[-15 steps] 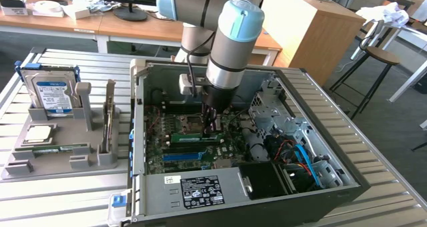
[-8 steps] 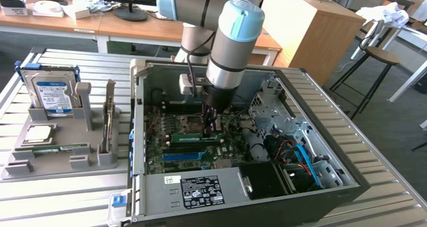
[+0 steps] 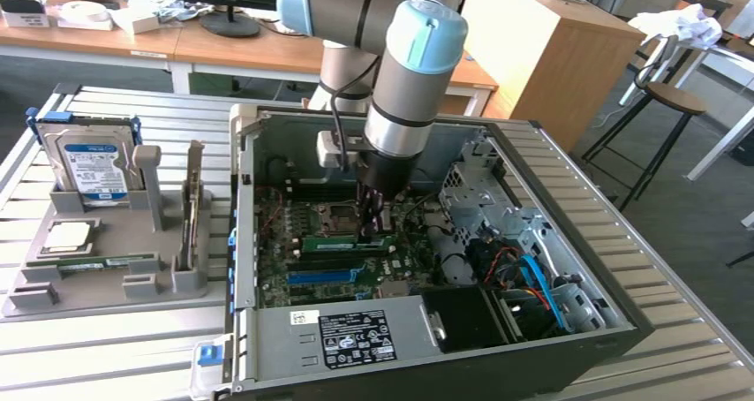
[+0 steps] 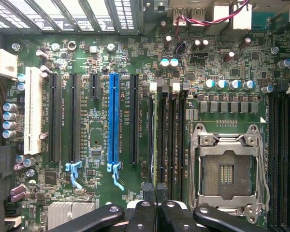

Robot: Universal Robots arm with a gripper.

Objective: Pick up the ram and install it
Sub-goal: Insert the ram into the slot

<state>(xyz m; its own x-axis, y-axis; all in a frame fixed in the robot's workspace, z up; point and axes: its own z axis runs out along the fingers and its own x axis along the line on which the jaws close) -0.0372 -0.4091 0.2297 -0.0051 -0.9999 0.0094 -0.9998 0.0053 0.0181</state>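
Ram [image 3: 335, 240]: thin green stick, on edge, apparently seated in mobo slot.

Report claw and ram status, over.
Claw shut on ram. Ram edge-down at memory slots beside empty CPU socket. Nothing lying across slots.

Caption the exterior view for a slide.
Robot arm reaches into the open computer case, its hand shut on the ram at the motherboard.
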